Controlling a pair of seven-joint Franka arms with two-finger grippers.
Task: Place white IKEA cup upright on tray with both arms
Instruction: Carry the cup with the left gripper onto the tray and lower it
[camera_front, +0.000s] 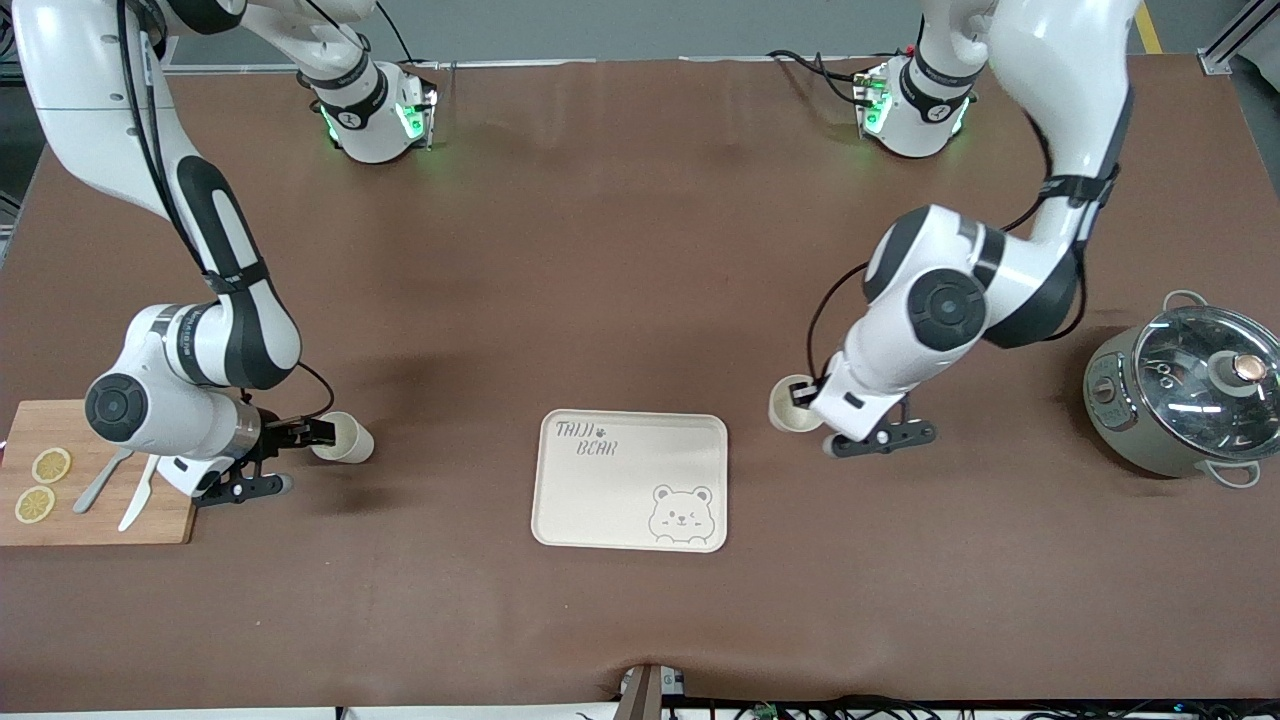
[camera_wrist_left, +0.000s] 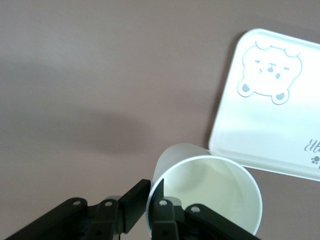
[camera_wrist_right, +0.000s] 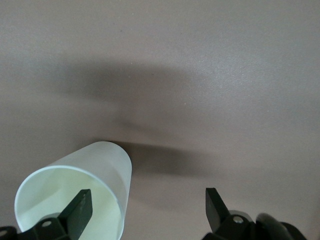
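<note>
The cream-white tray (camera_front: 620, 480) with the bear drawing lies at the table's middle and also shows in the left wrist view (camera_wrist_left: 260, 140). One white cup (camera_front: 790, 410) is held in the air beside the tray toward the left arm's end. My left gripper (camera_front: 806, 398) is shut on its rim (camera_wrist_left: 210, 200), one finger inside and one outside (camera_wrist_left: 154, 189). A second white cup (camera_front: 345, 438) stands upright toward the right arm's end. My right gripper (camera_front: 318, 432) is open at its mouth (camera_wrist_right: 148, 197), with one finger inside the cup (camera_wrist_right: 70, 200) and the other well clear of it.
A wooden cutting board (camera_front: 100, 525) with lemon slices, a spoon and a knife lies under the right arm's wrist. A grey pot with a glass lid (camera_front: 1190, 395) stands at the left arm's end. Brown table between cups and tray.
</note>
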